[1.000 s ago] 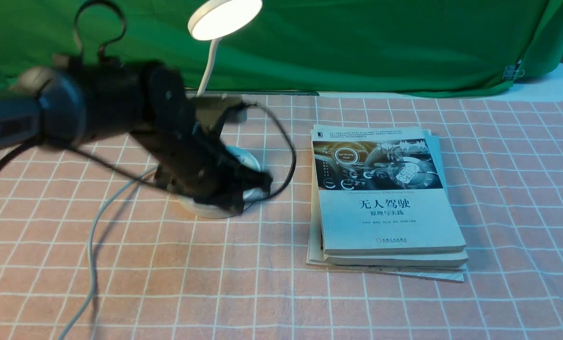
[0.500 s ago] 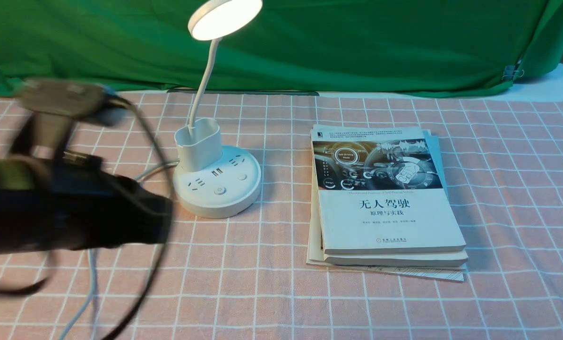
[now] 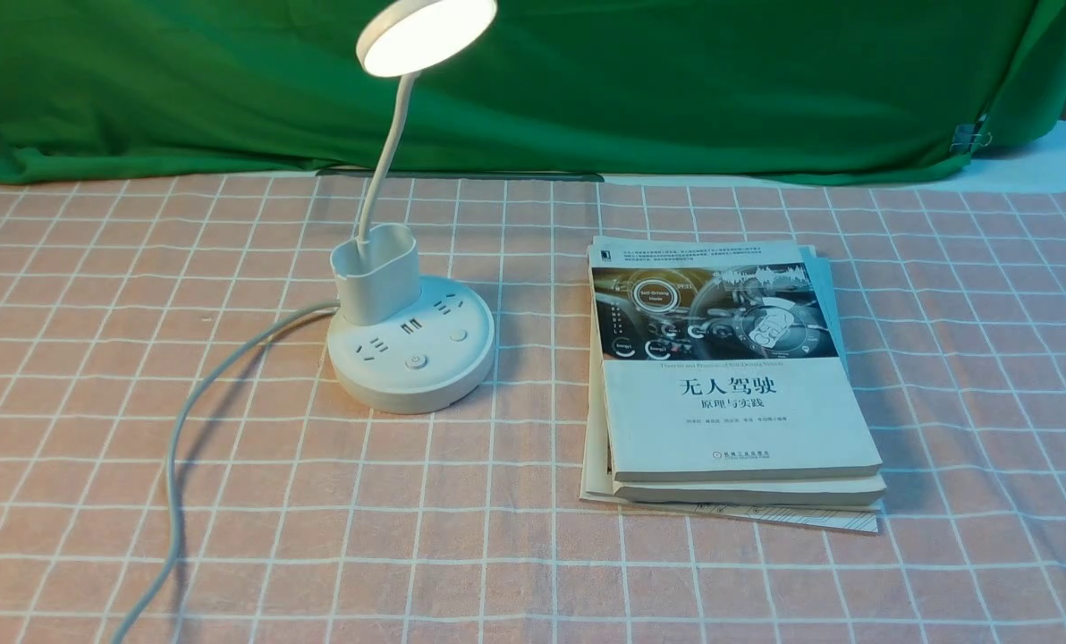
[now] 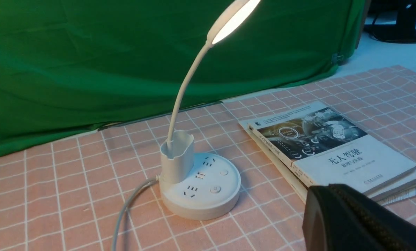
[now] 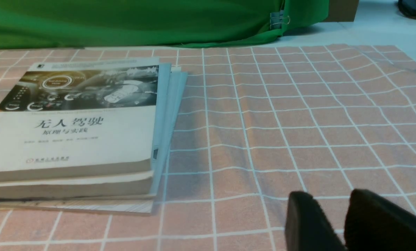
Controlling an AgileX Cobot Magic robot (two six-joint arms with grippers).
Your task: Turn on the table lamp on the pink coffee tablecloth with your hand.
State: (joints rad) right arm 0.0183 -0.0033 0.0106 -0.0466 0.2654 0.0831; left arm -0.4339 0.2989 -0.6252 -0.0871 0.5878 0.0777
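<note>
The table lamp (image 3: pixel 410 358) glows on the pink coffee tablecloth (image 3: pixel 765 581), the left gripper (image 4: pixel 337 212) well apart from it (its jaws fully shut), the right gripper (image 5: pixel 340 223) empty and only narrowly parted.

From the front camera I am looking forward and down across the pink coffee tablecloth (image 3: pixel 765 581) toward the green backdrop cloth (image 3: pixel 676 89), taking in the table lamp (image 3: pixel 412 358) and the stack of books (image 3: pixel 730 420) together. The left wrist camera is sitting lower and nearer, facing both from the lamp's side, while the right wrist camera is looking low across the cloth, sharing the books with both.
</note>
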